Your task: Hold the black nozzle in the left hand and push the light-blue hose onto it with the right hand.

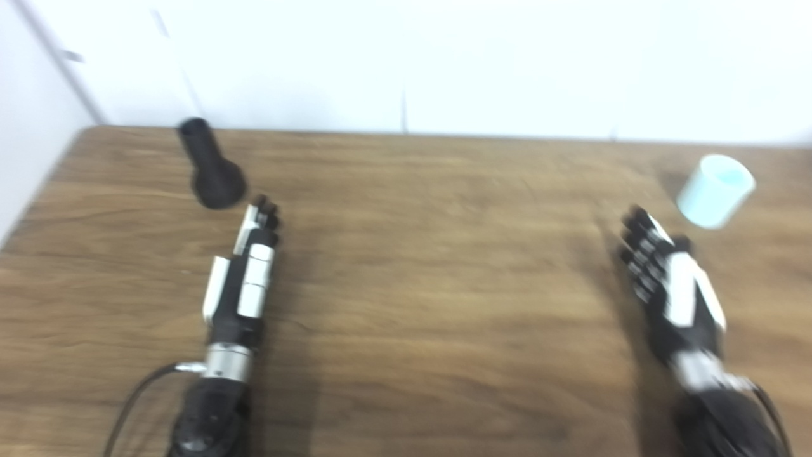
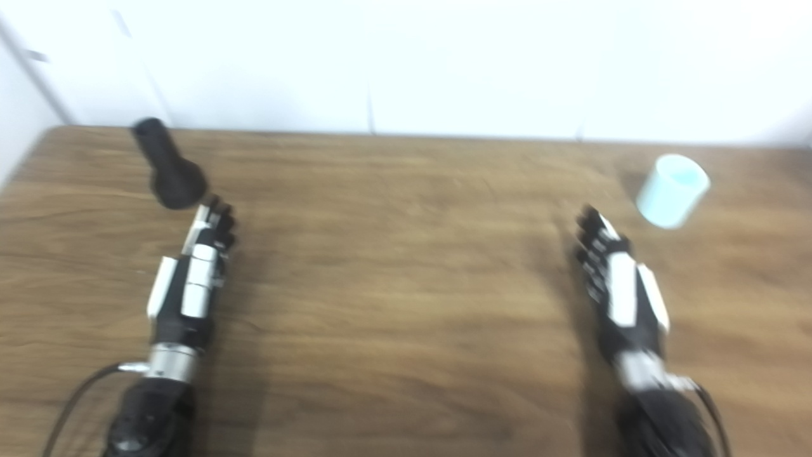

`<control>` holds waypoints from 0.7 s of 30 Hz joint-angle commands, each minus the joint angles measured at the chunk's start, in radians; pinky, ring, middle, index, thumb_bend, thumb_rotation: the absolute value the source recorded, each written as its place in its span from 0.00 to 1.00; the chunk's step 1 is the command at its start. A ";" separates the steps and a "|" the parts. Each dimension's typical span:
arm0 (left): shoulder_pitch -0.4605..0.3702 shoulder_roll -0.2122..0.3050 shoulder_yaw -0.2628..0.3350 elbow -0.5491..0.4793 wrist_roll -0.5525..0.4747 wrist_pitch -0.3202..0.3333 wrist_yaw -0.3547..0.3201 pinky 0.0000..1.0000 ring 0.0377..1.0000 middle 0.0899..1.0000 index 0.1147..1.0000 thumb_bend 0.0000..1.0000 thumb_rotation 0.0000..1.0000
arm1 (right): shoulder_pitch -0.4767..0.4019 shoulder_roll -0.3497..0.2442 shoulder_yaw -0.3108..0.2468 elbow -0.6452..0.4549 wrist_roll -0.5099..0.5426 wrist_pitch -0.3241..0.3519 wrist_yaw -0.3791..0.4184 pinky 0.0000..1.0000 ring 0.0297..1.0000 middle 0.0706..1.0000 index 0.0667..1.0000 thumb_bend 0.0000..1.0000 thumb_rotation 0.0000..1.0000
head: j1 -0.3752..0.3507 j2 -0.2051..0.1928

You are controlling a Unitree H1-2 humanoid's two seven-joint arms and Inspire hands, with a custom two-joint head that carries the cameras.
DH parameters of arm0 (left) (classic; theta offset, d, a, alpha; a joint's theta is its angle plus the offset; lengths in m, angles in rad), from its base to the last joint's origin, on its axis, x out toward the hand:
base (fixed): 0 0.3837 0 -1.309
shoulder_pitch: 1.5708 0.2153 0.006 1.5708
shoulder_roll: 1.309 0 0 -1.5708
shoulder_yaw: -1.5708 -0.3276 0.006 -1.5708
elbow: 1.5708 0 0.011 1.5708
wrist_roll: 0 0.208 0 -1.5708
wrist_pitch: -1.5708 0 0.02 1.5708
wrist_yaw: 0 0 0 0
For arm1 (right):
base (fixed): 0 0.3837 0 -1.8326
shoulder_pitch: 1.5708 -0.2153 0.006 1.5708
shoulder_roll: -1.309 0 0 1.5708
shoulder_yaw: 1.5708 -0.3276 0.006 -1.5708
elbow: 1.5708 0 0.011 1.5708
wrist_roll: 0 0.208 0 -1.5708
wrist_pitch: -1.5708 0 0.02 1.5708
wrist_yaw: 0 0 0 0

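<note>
A black nozzle (image 1: 211,166) stands on the wooden table (image 1: 431,266) at the far left, narrow end up, wide end down. My left hand (image 1: 244,273) is open and empty just below and right of it, fingertips close to its wide end. A short light-blue hose piece (image 1: 715,190) stands at the far right. My right hand (image 1: 669,285) is open and empty, fingers pointing up-left, a little below and left of the hose. Both also show in the right eye view: nozzle (image 2: 167,165), hose (image 2: 672,190). The picture is blurred.
A white wall (image 1: 406,63) runs along the table's far edge. The table's left edge (image 1: 38,197) slants near the nozzle. A black cable (image 1: 136,400) loops from my left wrist.
</note>
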 commanded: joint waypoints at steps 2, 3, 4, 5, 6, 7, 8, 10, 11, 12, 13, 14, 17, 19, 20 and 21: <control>0.003 -0.027 -0.018 0.043 0.014 -0.052 0.016 1.00 0.99 0.97 0.98 0.45 0.92 | -0.013 -0.022 -0.013 0.023 0.017 -0.058 0.022 0.95 0.97 0.94 0.94 0.59 1.00 | 0.043 -0.031; 0.004 -0.032 -0.020 0.048 0.017 -0.058 0.018 1.00 0.99 0.97 0.98 0.45 0.92 | -0.013 -0.026 -0.015 0.034 0.021 -0.068 0.027 0.95 0.97 0.94 0.94 0.58 1.00 | 0.043 -0.031; 0.002 -0.038 -0.023 0.055 0.019 -0.064 0.021 1.00 0.99 0.97 0.98 0.45 0.92 | -0.015 -0.032 -0.019 0.048 0.026 -0.078 0.033 0.95 0.97 0.94 0.94 0.58 1.00 | 0.059 -0.045; 0.002 -0.045 -0.027 0.062 0.022 -0.070 0.023 1.00 0.99 0.97 0.98 0.44 0.92 | -0.017 -0.040 -0.024 0.063 0.031 -0.086 0.039 0.94 0.97 0.94 0.94 0.58 1.00 | 0.075 -0.059; 0.002 -0.048 -0.030 0.067 0.023 -0.075 0.024 1.00 1.00 0.98 0.98 0.44 0.91 | -0.018 -0.045 -0.027 0.073 0.035 -0.092 0.043 0.94 0.96 0.94 0.94 0.57 1.00 | 0.075 -0.059; 0.001 -0.051 -0.032 0.072 0.023 -0.079 0.024 1.00 1.00 0.98 0.98 0.44 0.91 | -0.018 -0.050 -0.030 0.079 0.038 -0.095 0.045 0.94 0.96 0.94 0.94 0.57 1.00 | 0.077 -0.061; 0.001 -0.054 -0.034 0.078 0.023 -0.083 0.025 1.00 1.00 0.98 0.98 0.44 0.91 | -0.018 -0.053 -0.030 0.086 0.040 -0.099 0.048 0.93 0.96 0.94 0.94 0.57 1.00 | 0.099 -0.082; 0.000 -0.060 -0.038 0.084 0.024 -0.087 0.026 1.00 1.00 0.99 0.98 0.45 0.91 | -0.017 -0.057 -0.029 0.096 0.045 -0.107 0.056 0.94 0.97 0.95 0.95 0.58 1.00 | 0.107 -0.094; -0.001 -0.062 -0.039 0.087 0.024 -0.089 0.025 1.00 1.00 0.99 0.99 0.45 0.90 | -0.016 -0.060 -0.028 0.101 0.047 -0.112 0.063 0.95 0.99 0.96 0.97 0.61 1.00 | 0.109 -0.099; -0.002 -0.062 -0.040 0.089 0.023 -0.090 0.024 1.00 1.00 0.99 0.99 0.45 0.90 | -0.016 -0.062 -0.027 0.104 0.048 -0.116 0.067 0.96 0.99 0.97 0.98 0.62 1.00 | 0.110 -0.100; -0.002 -0.062 -0.041 0.094 0.020 -0.092 0.022 1.00 1.00 0.99 0.99 0.45 0.90 | -0.015 -0.064 -0.027 0.112 0.052 -0.123 0.075 0.96 1.00 0.97 0.98 0.63 1.00 | 0.112 -0.108; -0.003 -0.061 -0.041 0.099 0.017 -0.096 0.020 1.00 1.00 0.99 0.99 0.44 0.89 | -0.015 -0.065 -0.028 0.117 0.059 -0.125 0.081 0.96 1.00 0.98 0.98 0.63 1.00 | 0.117 -0.118; -0.004 -0.061 -0.043 0.112 0.011 -0.106 0.016 1.00 1.00 0.99 1.00 0.43 0.89 | -0.017 -0.069 -0.034 0.128 0.074 -0.124 0.090 0.96 0.99 0.96 0.95 0.61 1.00 | 0.120 -0.131; -0.006 -0.061 -0.044 0.116 0.012 -0.109 0.017 1.00 1.00 0.99 1.00 0.43 0.90 | -0.018 -0.071 -0.037 0.133 0.080 -0.123 0.091 0.95 0.98 0.95 0.94 0.59 1.00 | 0.120 -0.137; -0.007 -0.060 -0.043 0.117 0.013 -0.109 0.018 1.00 1.00 0.99 1.00 0.43 0.90 | -0.020 -0.070 -0.039 0.137 0.083 -0.122 0.091 0.95 0.98 0.95 0.94 0.59 1.00 | 0.117 -0.138; -0.008 -0.058 -0.042 0.115 0.015 -0.108 0.020 1.00 1.00 0.99 1.00 0.44 0.89 | -0.021 -0.070 -0.041 0.141 0.086 -0.122 0.091 0.95 0.97 0.94 0.94 0.58 1.00 | 0.116 -0.139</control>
